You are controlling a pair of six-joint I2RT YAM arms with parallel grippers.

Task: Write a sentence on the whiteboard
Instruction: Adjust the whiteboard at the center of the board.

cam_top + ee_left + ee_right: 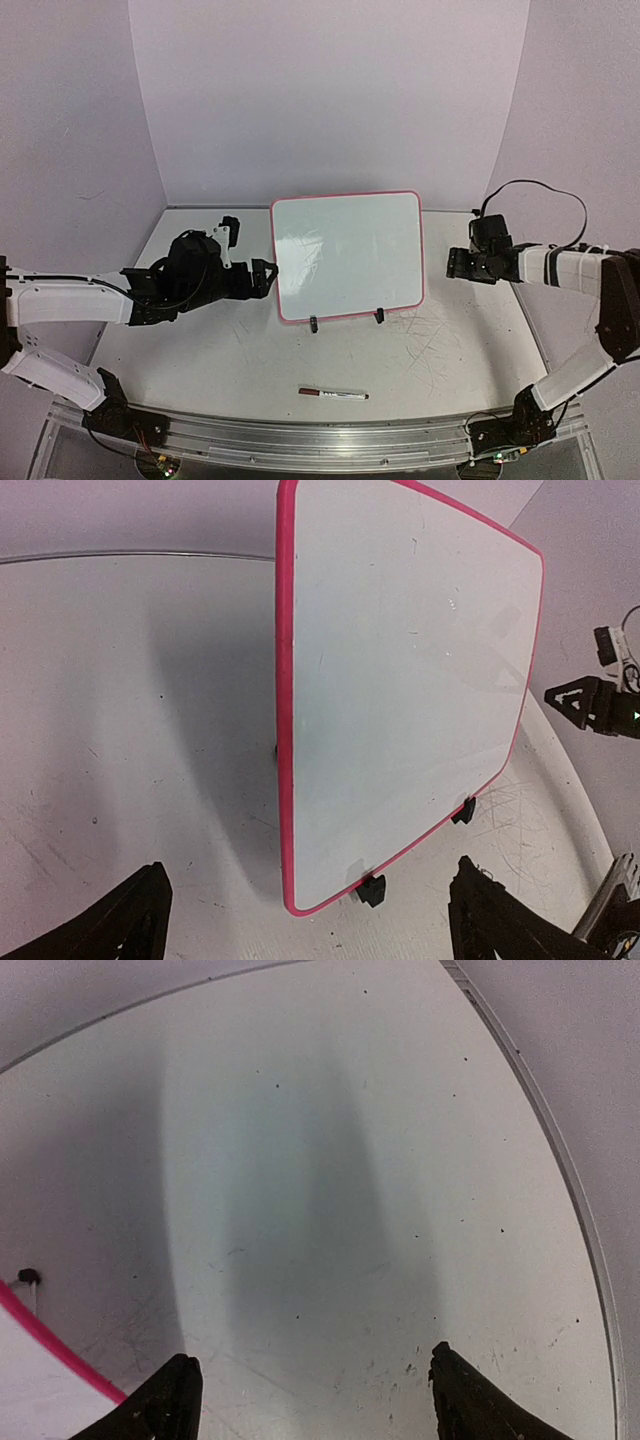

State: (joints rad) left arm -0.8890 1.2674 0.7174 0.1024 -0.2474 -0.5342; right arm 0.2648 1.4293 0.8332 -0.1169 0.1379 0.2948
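Note:
The whiteboard (348, 255) stands upright on two black clip feet (314, 324) in the middle of the table. Its pink-red rim frames a blank white face, and no sentence shows on it. My left gripper (266, 276) is open at the board's lower left edge. In the left wrist view the board (400, 680) rises between the wide-apart fingers (135, 915) of the left gripper (310, 885), untouched. My right gripper (455, 264) is open and empty just right of the board. In the right wrist view the right gripper (312, 1360) faces bare table, and the board's corner (30, 1395) shows at the lower left.
A marker (333, 394) with a dark red cap lies flat on the table in front of the board, near the front edge. The scuffed white tabletop (450, 350) carries grey scratch marks. Purple walls close in behind and at both sides.

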